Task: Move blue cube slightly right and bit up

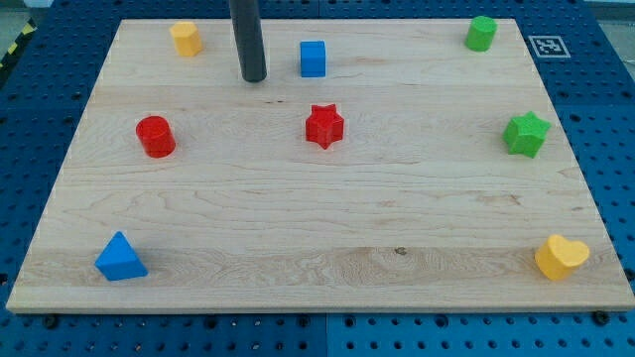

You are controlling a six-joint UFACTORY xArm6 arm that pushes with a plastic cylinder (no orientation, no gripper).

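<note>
The blue cube (pixel 313 59) sits on the wooden board (pixel 317 218) near the view's top, a little left of centre. My dark rod comes down from the view's top, and my tip (pixel 254 77) rests on the board to the left of the blue cube, slightly lower, with a clear gap between them. A red star (pixel 324 126) lies below the cube.
A yellow block (pixel 186 38) sits at the top left, a red cylinder (pixel 155 136) at the left, a blue triangle (pixel 120 258) at the bottom left. A green block (pixel 481 33) is at the top right, a green star (pixel 526 134) at the right, a yellow heart (pixel 561 257) at the bottom right.
</note>
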